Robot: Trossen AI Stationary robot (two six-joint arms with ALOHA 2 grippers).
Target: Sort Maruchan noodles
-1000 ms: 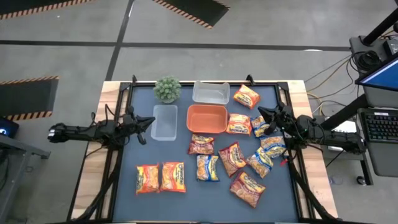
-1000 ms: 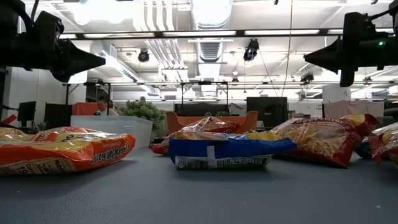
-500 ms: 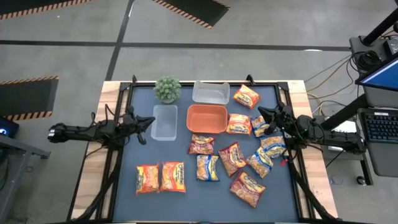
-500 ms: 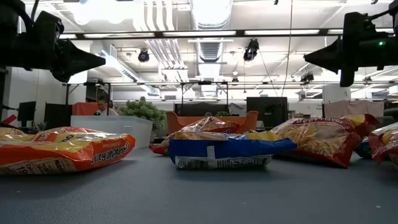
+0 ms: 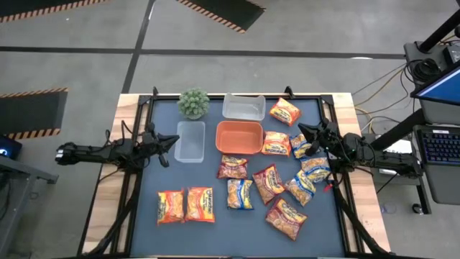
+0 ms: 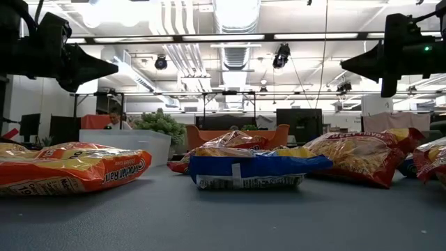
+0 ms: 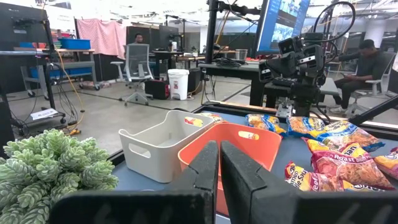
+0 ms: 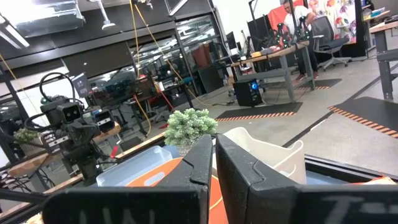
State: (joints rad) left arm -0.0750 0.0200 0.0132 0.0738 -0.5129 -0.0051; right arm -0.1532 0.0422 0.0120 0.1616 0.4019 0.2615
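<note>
Left gripper (image 5: 172, 141) closed, empty, by clear tub (image 5: 190, 141). Right gripper (image 5: 303, 130) closed, empty, above noodle packets (image 5: 275, 184) crowding right edge.

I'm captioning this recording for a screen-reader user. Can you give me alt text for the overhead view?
About a dozen ramen packets lie scattered over the dark table, mostly right of an empty orange tray at its centre. Two clear tubs and a small green plant stand nearby. The left gripper and right gripper hover at opposite sides, fingers shut, holding nothing.

high: straight down | low: table-level, close | wrists: facing inward (all share orange tray (image 5: 238, 137))
</note>
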